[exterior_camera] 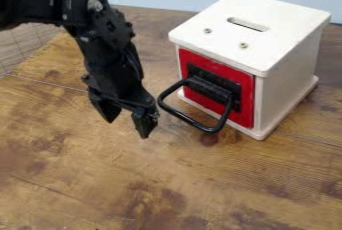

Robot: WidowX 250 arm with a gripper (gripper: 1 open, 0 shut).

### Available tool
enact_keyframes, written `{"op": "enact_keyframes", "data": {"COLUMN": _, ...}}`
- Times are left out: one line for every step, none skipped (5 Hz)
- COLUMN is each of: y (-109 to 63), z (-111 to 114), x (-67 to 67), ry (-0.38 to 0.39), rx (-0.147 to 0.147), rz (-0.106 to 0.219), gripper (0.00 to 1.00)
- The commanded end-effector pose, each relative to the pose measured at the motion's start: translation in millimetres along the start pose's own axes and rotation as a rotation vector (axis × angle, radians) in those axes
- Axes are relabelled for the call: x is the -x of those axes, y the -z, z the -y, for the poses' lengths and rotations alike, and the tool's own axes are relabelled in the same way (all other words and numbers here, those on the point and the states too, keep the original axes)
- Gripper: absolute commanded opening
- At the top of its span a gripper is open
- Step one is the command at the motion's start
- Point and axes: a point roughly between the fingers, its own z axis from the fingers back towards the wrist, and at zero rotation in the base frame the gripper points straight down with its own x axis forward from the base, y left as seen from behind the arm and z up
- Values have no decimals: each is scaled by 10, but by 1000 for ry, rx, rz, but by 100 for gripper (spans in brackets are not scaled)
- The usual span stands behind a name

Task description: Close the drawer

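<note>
The drawer [221, 86] shows its red front and black plate in the face of a cream-white wooden box [274, 34] with a slotted top. The red front looks about flush with the box face. Its large black wire loop handle [191, 111] sticks out toward the front left, with its end resting low near the table. My black gripper [124, 116] hangs just left of the handle loop. Its two fingers are apart and point down, and it holds nothing. The right fingertip [147, 126] is close to the loop's left end.
The wooden table [160, 184] is worn and extends to the front and left. A pale mesh-like object [24, 42] sits at the far left edge behind my arm [94, 34]. The box stands at the right.
</note>
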Motion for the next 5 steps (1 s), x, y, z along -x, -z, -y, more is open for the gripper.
{"op": "enact_keyframes", "data": {"y": -208, "z": 46, "x": -109, "ry": 10, "rx": -20, "rz": 81, "gripper": 100}}
{"op": "enact_keyframes", "data": {"y": -199, "z": 68, "x": -110, "ry": 6, "rx": -30, "rz": 91, "gripper": 100}}
{"op": "enact_keyframes", "data": {"y": -233, "z": 92, "x": -116, "ry": -27, "rx": -48, "rz": 98, "gripper": 100}}
{"op": "enact_keyframes", "data": {"y": -259, "z": 90, "x": -118, "ry": -70, "rx": -66, "rz": 99, "gripper": 100}}
{"op": "enact_keyframes", "data": {"y": -270, "z": 86, "x": -122, "ry": -114, "rx": -80, "rz": 99, "gripper": 100}}
